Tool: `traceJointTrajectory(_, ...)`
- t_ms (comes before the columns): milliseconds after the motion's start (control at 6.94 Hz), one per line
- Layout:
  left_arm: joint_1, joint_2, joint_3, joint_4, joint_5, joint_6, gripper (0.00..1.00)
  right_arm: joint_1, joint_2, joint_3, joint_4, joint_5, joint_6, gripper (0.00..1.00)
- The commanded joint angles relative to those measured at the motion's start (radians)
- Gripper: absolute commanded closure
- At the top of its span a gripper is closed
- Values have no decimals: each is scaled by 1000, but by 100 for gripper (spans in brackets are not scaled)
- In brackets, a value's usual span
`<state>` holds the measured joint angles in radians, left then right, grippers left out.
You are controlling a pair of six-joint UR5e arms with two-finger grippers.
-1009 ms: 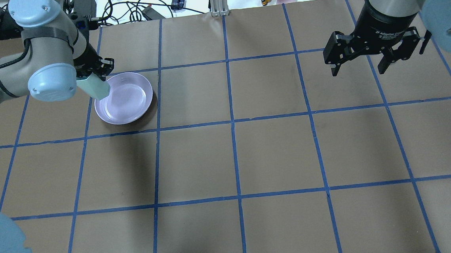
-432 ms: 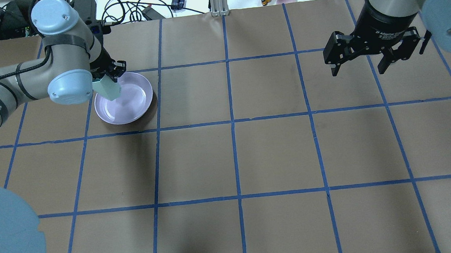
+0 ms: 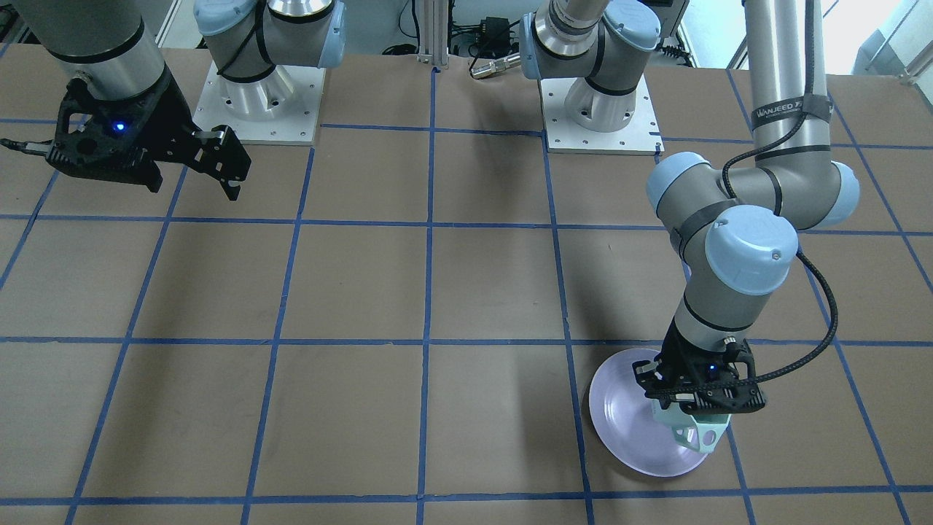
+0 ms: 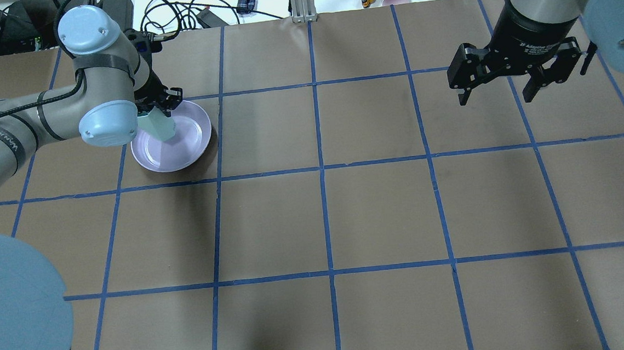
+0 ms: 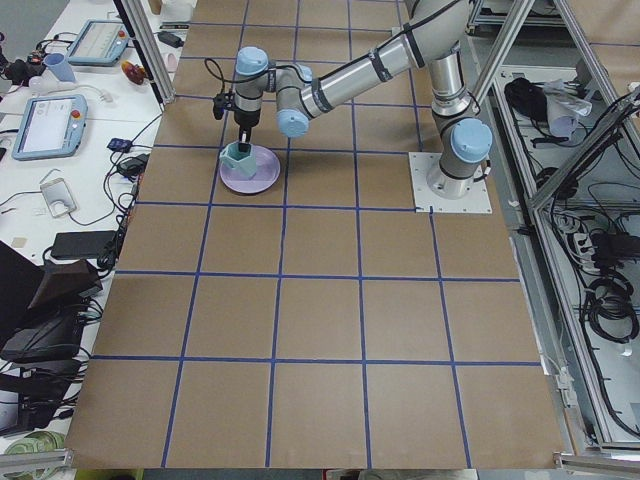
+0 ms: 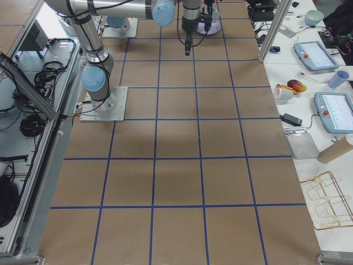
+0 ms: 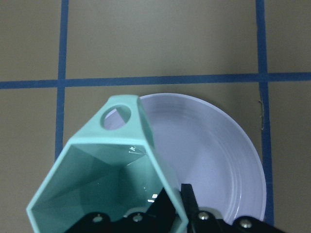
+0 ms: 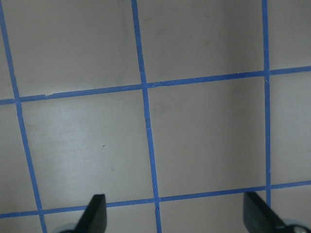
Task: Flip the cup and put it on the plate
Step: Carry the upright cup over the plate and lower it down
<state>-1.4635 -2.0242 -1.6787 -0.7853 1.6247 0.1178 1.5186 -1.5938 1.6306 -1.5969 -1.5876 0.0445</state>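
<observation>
Mint-green and faceted, the cup [image 7: 109, 187] sat mouth-up under the left wrist camera, so we looked straight into its teal inside, with the angular handle and its round hole pointing away from the lens. It hung over the lavender plate [image 4: 186, 148], above the part of the plate nearest the left arm; in the front-facing view the cup [image 3: 697, 432] overlapped the plate [image 3: 619, 408] close to its rim. We could not tell whether the cup's base touched the plate or was just above it.

We saw the left gripper [image 3: 698, 410] pointing down and clamped on the cup's wall, one dark finger [image 7: 187, 198] outside that wall and the other showing inside the mouth.

Well apart, over the far side of the table, the right gripper [image 4: 496, 96] hung with its fingers spread wide and nothing between them; its own camera showed only the two fingertips [image 8: 95, 213] over the brown paper table [image 4: 380, 214] and its blue tape grid.
</observation>
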Motion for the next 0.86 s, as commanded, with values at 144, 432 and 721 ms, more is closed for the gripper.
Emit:
traceJointTrajectory(144, -3, -7, -4, -14, -8, -65, 40, 0, 0, 0, 0, 0, 0, 0)
traceJointTrajectory(432, -3, 2, -7, -20, -17, -110, 0, 0, 0, 0, 0, 0, 0, 0)
traceJointTrajectory(721, -6, 48, 14, -116, -17, -112, 0, 0, 0, 0, 0, 0, 0, 0)
